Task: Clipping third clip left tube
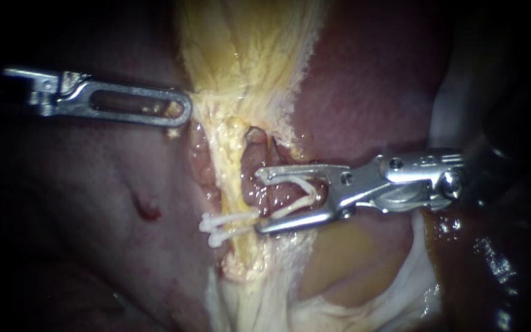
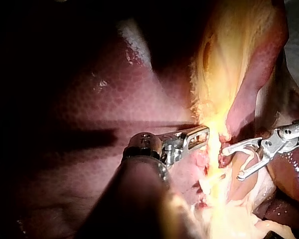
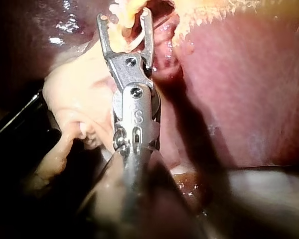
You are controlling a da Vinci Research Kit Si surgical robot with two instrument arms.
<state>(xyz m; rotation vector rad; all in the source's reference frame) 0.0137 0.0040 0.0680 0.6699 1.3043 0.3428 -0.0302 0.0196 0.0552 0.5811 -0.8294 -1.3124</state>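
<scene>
Two clips [image 1: 219, 226] are set on the tube [image 1: 236, 178]; the third clip [image 1: 293, 195] is gripped, unclosed, by the right instrument [image 1: 259, 201]; tissue [image 1: 216, 104] is pinched by the left instrument [image 1: 182, 110].

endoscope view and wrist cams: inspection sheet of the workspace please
surface: liver, wet, dark red
job's things: yellow tube with two white clips across it
clutter: nothing seen
instruments: left instrument reaches the yellow tissue's edge; right instrument has its jaws standing wide, holding a loaded clip between them, tips just beside the tube
cables: nothing seen
surroundings: dark beyond the lit tissue
</scene>
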